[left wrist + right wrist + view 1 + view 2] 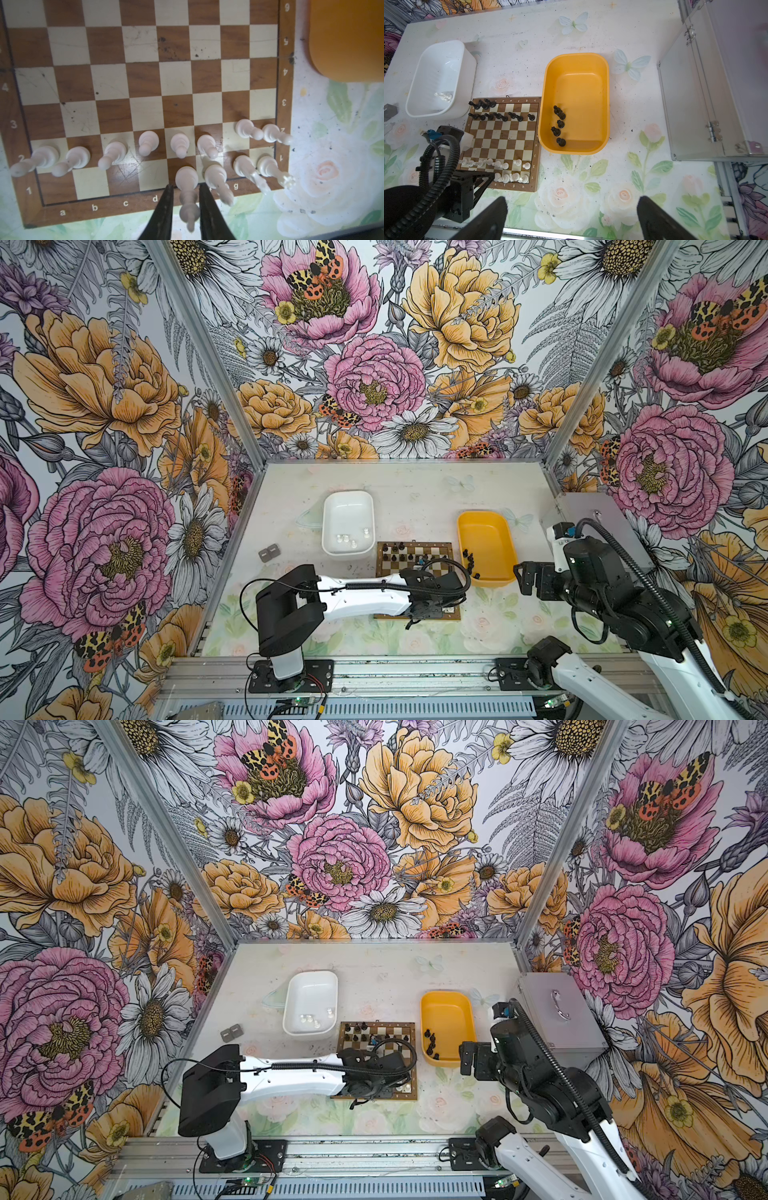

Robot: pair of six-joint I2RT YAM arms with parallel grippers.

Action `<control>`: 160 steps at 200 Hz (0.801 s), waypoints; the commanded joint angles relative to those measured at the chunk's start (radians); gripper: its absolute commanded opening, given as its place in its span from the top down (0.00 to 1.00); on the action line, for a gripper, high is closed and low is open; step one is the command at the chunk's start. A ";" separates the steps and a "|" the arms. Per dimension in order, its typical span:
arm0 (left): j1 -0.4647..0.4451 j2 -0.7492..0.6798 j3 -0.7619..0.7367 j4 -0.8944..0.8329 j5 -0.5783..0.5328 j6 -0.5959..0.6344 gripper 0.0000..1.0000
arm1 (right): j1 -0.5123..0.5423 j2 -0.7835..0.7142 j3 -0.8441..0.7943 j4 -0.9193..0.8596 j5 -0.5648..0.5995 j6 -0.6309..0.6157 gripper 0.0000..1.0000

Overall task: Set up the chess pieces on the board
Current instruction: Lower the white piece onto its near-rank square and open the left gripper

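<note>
Between the slightly parted jaws of the left gripper (186, 187) stands a white king (188, 199), clear in the left wrist view but hidden under the left arm (365, 599) in both top views; the right gripper (573, 200) gapes empty.

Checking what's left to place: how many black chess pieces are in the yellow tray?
5 black chess pieces lie in the yellow tray, all along its wall nearest the board: two close together, then three singly toward the robot. None appears hidden.

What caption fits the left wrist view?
The left gripper straddles a tall white piece standing on e1 of the board; eight white pawns line rank two.
</note>
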 commanded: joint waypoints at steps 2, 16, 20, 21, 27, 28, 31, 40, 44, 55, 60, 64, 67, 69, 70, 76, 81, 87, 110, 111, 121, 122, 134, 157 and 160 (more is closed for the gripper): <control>0.006 -0.023 -0.007 -0.002 0.002 0.008 0.71 | 0.005 -0.008 -0.006 0.002 0.002 -0.010 0.00; 0.005 -0.025 -0.004 -0.009 -0.004 0.010 0.69 | 0.005 -0.010 -0.007 0.002 0.005 -0.010 0.00; 0.007 -0.026 -0.002 -0.011 -0.007 0.011 0.68 | 0.005 -0.011 -0.007 0.001 0.004 -0.009 0.00; 0.006 -0.026 -0.002 -0.012 -0.008 0.011 0.68 | 0.005 -0.011 -0.007 0.002 0.004 -0.009 0.00; 0.008 -0.027 0.000 -0.013 -0.010 0.014 0.68 | 0.005 -0.011 -0.007 0.002 0.004 -0.010 0.00; 0.008 -0.028 0.000 -0.013 -0.010 0.014 0.68 | 0.005 -0.011 -0.007 0.002 0.005 -0.010 0.00; 0.007 -0.029 0.002 -0.014 -0.011 0.014 0.68 | 0.005 -0.011 -0.007 0.002 0.004 -0.010 0.00; 0.007 -0.031 0.006 -0.018 -0.016 0.016 0.67 | 0.005 -0.011 -0.007 0.002 0.006 -0.010 0.00; 0.007 -0.032 0.010 -0.019 -0.017 0.018 0.67 | 0.005 -0.011 -0.007 0.002 0.005 -0.010 0.00; 0.005 -0.035 0.017 -0.026 -0.020 0.019 0.67 | 0.005 -0.010 -0.007 0.002 0.005 -0.010 0.00; 0.008 -0.037 0.019 -0.029 -0.022 0.019 0.66 | 0.005 -0.009 -0.008 0.003 0.005 -0.010 0.00; 0.007 -0.039 0.021 -0.032 -0.023 0.019 0.66 | 0.005 -0.008 -0.007 0.003 0.006 -0.010 0.00; 0.007 -0.041 0.021 -0.034 -0.025 0.019 0.66 | 0.005 -0.008 -0.007 0.003 0.006 -0.010 0.00; 0.007 -0.043 0.021 -0.035 -0.026 0.019 0.66 | 0.005 -0.008 -0.007 0.004 0.005 -0.010 0.00; 0.007 -0.043 0.022 -0.036 -0.026 0.019 0.66 | 0.005 -0.008 -0.007 0.004 0.005 -0.010 0.00; 0.007 -0.048 0.024 -0.039 -0.029 0.020 0.66 | 0.005 -0.008 -0.007 0.004 0.006 -0.010 0.00; 0.007 -0.052 0.026 -0.045 -0.032 0.020 0.65 | 0.005 -0.009 -0.007 0.003 0.008 -0.010 0.00; 0.007 -0.056 0.027 -0.052 -0.037 0.021 0.65 | 0.005 -0.010 -0.007 0.004 0.007 -0.010 0.00; 0.007 -0.081 0.042 -0.077 -0.052 0.028 0.64 | 0.005 -0.011 -0.005 0.004 0.008 -0.010 0.00; 0.007 -0.082 0.042 -0.078 -0.052 0.028 0.64 | 0.005 -0.011 -0.005 0.004 0.008 -0.010 0.00; 0.010 -0.093 0.051 -0.088 -0.056 0.031 0.64 | 0.005 -0.013 -0.004 0.003 0.008 -0.011 0.00; 0.010 -0.094 0.052 -0.090 -0.056 0.032 0.64 | 0.005 -0.013 -0.004 0.004 0.008 -0.010 0.00; 0.012 -0.108 0.063 -0.102 -0.060 0.038 0.64 | 0.005 -0.013 -0.002 0.003 0.010 -0.008 0.00; 0.023 -0.139 0.078 -0.111 -0.057 0.051 0.63 | 0.005 -0.016 -0.001 0.003 0.016 -0.008 0.00; 0.024 -0.144 0.081 -0.113 -0.057 0.052 0.63 | 0.005 -0.017 -0.001 0.004 0.016 -0.007 0.00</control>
